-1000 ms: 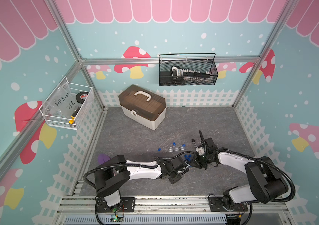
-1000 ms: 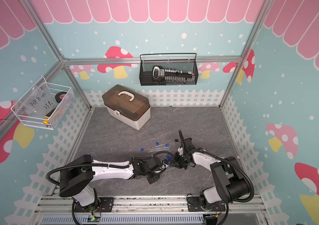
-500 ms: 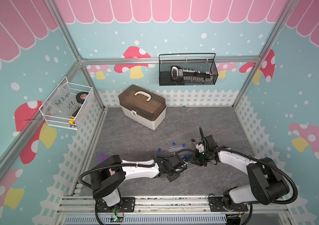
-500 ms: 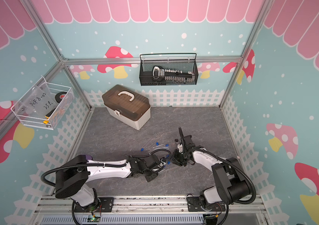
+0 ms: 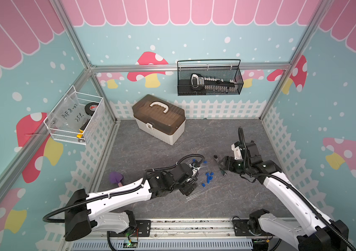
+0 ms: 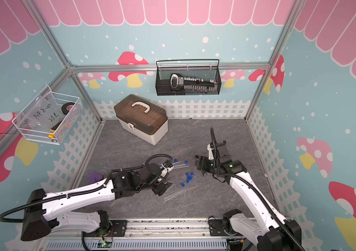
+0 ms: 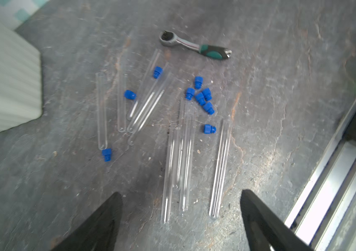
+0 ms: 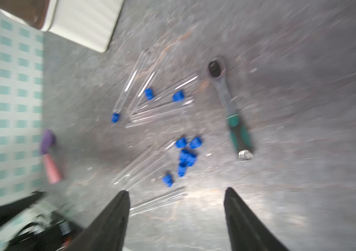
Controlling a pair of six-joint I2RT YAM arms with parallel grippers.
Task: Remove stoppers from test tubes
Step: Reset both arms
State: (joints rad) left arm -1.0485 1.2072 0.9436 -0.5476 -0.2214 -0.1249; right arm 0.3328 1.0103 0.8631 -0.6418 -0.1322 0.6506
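Several clear test tubes (image 7: 184, 165) lie flat on the grey mat, in one group near my left gripper and another (image 7: 142, 102) farther off. Bright-blue stoppers (image 7: 203, 97) sit loose in a small cluster, with single ones (image 7: 106, 154) scattered among the tubes. In a top view the stoppers (image 5: 209, 176) lie between the two arms. My left gripper (image 7: 181, 194) is open and empty, hovering over the closed ends of three tubes. Off to the right of the cluster, my right gripper (image 8: 177, 192) is also open and holds nothing; its view is blurred.
A ratchet wrench (image 7: 194, 45) with a green handle lies just beyond the tubes, under the right gripper (image 5: 223, 166). A brown-lidded toolbox (image 5: 158, 118) stands at the back left. A purple and pink tool (image 5: 116, 178) lies left of the left arm. The metal front rail (image 7: 335, 173) runs close by.
Both grippers have opened. They were close together over the tubes and have drawn apart, the left upward, the right away to the right.
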